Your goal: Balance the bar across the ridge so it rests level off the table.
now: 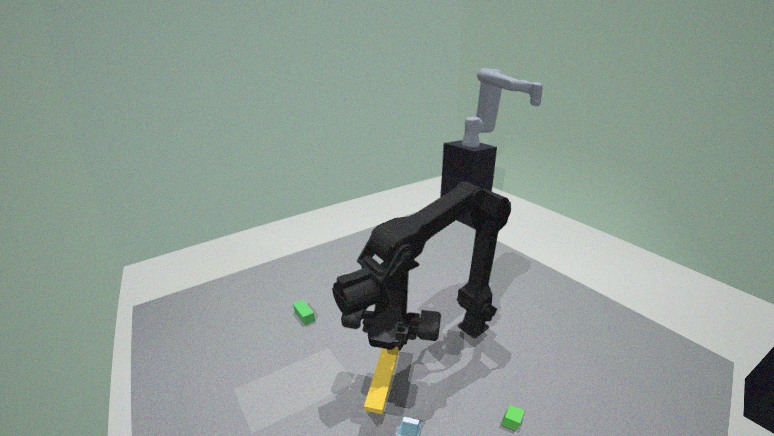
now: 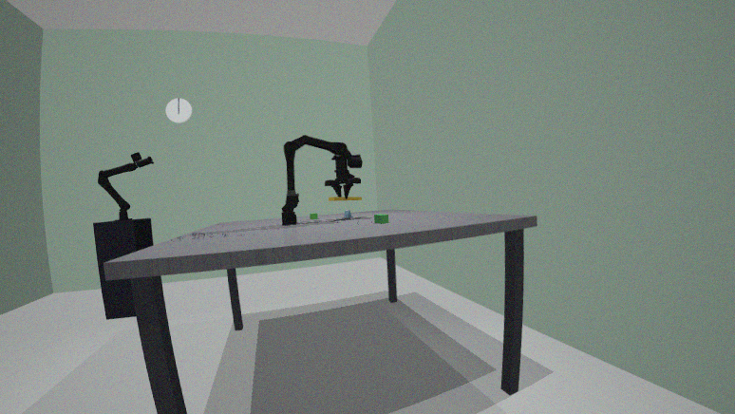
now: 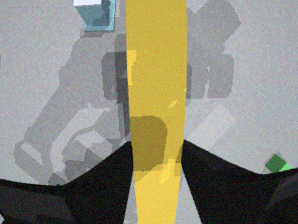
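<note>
Here we are, my gripper [image 1: 391,346] [image 2: 343,197] [image 3: 156,145] pointing down, jaws clamped on the yellow bar [image 1: 382,380] [image 2: 336,198] [image 3: 156,85], and it's up in the air above the table [image 1: 216,324] [image 2: 318,240] [image 3: 265,75]! From the exterior it lies level, its long axis running sideways. In the top view that axis runs down and slightly left, away from my fingers. My wrist view has it straight up and down, between my fingertips, with the light blue ridge [image 1: 410,422] [image 2: 348,214] [image 3: 98,17] off beside its upper left, on the table, apart from the bar.
</note>
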Available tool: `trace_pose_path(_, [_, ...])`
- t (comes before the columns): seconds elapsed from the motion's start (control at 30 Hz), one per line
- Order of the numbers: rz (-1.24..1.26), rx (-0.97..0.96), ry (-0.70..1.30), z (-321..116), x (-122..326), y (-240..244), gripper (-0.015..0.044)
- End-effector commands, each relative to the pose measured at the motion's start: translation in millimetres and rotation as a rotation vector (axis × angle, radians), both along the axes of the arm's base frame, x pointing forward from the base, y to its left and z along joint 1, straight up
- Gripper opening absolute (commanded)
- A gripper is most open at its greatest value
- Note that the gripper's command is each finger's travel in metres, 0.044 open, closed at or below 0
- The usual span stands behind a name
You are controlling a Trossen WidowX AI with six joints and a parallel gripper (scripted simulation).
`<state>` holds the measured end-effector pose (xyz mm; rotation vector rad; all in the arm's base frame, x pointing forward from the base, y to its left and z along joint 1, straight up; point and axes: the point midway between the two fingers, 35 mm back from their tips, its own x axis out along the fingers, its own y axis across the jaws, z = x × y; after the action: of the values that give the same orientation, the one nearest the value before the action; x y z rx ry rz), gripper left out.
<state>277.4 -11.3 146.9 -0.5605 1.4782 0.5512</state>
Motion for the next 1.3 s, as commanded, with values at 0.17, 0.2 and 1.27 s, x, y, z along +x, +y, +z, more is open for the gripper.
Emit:
trace_pose_path(0.17, [-0.021,0.001,-0.006,2,15,29,0.0000])
trace_pose_path(0.2, [-0.023,0.001,-0.006,1,16,32,0.0000])
trace_pose_path(1.27, [-0.071,0.010,-0.007,-9,33,120,0.0000])
